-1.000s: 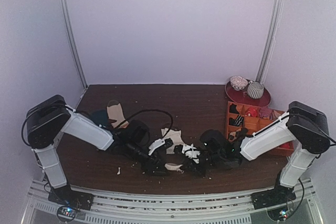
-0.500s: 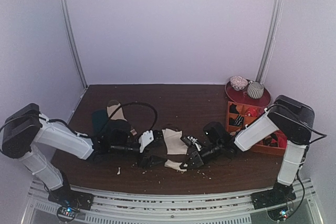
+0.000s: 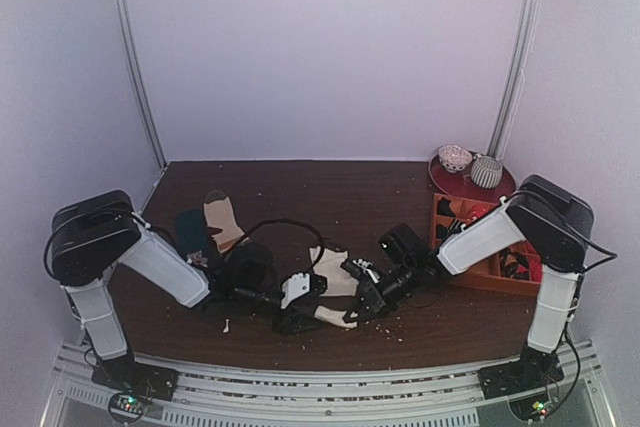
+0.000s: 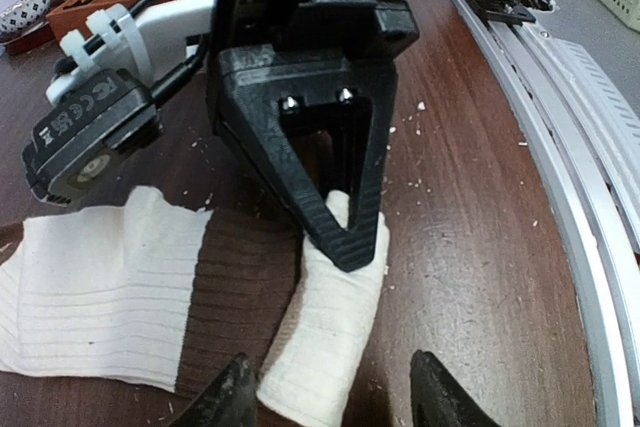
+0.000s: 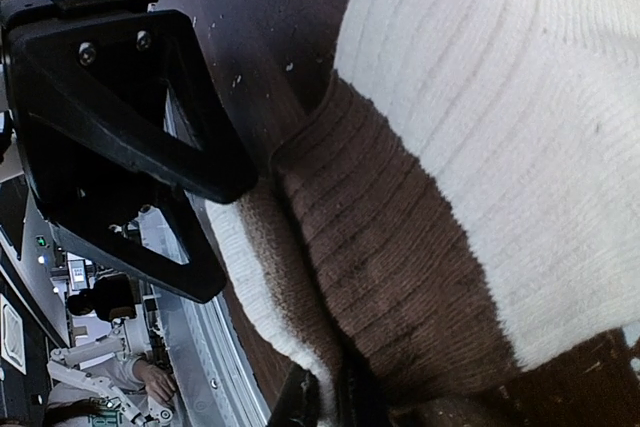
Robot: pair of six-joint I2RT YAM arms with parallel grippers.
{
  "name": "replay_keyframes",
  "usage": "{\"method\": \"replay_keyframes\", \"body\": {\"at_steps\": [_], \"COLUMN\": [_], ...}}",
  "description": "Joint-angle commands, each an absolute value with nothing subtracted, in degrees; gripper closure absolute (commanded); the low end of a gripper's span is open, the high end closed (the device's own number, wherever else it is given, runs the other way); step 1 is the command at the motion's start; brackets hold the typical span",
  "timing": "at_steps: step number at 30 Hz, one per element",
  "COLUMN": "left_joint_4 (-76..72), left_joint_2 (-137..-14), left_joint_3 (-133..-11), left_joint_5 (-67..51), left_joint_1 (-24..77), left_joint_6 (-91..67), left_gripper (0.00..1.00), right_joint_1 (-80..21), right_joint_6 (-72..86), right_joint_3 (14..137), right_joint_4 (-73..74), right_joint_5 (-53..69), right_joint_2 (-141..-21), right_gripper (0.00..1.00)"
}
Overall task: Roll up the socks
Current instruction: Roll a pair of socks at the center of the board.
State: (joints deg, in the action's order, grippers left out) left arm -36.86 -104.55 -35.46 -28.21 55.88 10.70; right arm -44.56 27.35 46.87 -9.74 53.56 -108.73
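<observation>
The socks [image 3: 333,269] lie near the front of the table, cream with a brown band. In the left wrist view one part lies flat [image 4: 90,287] and a cream end is folded into a narrow roll [image 4: 325,337]. My left gripper [image 4: 335,402] is open, its fingertips either side of that roll's near end. My right gripper [image 3: 352,312] is shut on the socks. Its black fingers [image 4: 345,227] press on the roll's far end. In the right wrist view its tips [image 5: 332,402] pinch the cream edge beside the brown band [image 5: 400,277].
A tan striped sock [image 3: 222,217] and a dark teal sock [image 3: 190,230] lie at the back left. An orange organiser tray [image 3: 480,237] and a red plate [image 3: 470,187] with bowls stand at the right. The metal rail [image 4: 560,147] runs along the near edge.
My right gripper has closed on the sock end. My left gripper pulled left, then came back in to the roll, and its jaws now stand narrower.
</observation>
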Motion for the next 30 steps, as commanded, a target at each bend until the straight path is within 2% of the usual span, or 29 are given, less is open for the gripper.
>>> {"method": "replay_keyframes", "body": {"at_steps": [1, 6, 9, 14, 17, 20, 22, 25, 27, 30], "left_joint_4": [-37.37, -35.64, -32.99, -32.49, -32.04, -31.34, -30.95, -26.88, -22.94, -15.91], "left_joint_2": [-106.31, -108.06, -109.52, -110.61, -111.51, -112.51, -112.82, -112.98, -113.01, -113.09], "left_joint_3": [-38.56, -40.27, -41.77, -40.44, -40.12, -40.48, -40.81, -42.71, -43.70, -44.47], "left_joint_5": [-30.51, -31.75, -32.39, -32.35, -32.40, -32.61, -33.13, -32.93, -32.81, -33.77], "left_joint_1": [56.25, 56.34, 56.34, 56.34, 56.35, 56.34, 56.34, 56.27, 56.13, 55.80], "left_joint_6": [12.33, 12.19, 11.93, 9.99, 9.21, 8.44, 7.13, 4.09, 1.17, -2.93], "left_gripper": [0.50, 0.58, 0.69, 0.62, 0.67, 0.78, 1.00, 1.00, 1.00, 1.00], "right_joint_1": [-44.12, -44.04, -44.04, -44.04, -44.03, -44.04, -44.05, -44.08, -44.03, -44.26], "right_joint_6": [26.34, 26.26, 26.34, 26.28, 26.36, 26.37, 25.88, 23.77, 21.50, 17.20], "right_joint_3": [45.13, 45.72, 45.92, 45.87, 45.58, 45.35, 45.39, 45.57, 44.42, 39.82], "right_joint_4": [-0.18, 0.03, 0.01, -0.26, -0.64, -1.02, -1.10, -1.75, -4.46, -12.64], "right_joint_5": [49.99, 50.27, 50.41, 50.60, 50.62, 50.43, 49.85, 49.17, 47.63, 40.90], "right_joint_2": [-111.97, -112.23, -112.24, -111.97, -111.89, -111.69, -111.17, -108.96, -105.25, -94.20], "right_gripper": [1.00, 1.00, 1.00, 1.00, 1.00, 1.00, 0.98, 0.93, 0.86, 0.83]}}
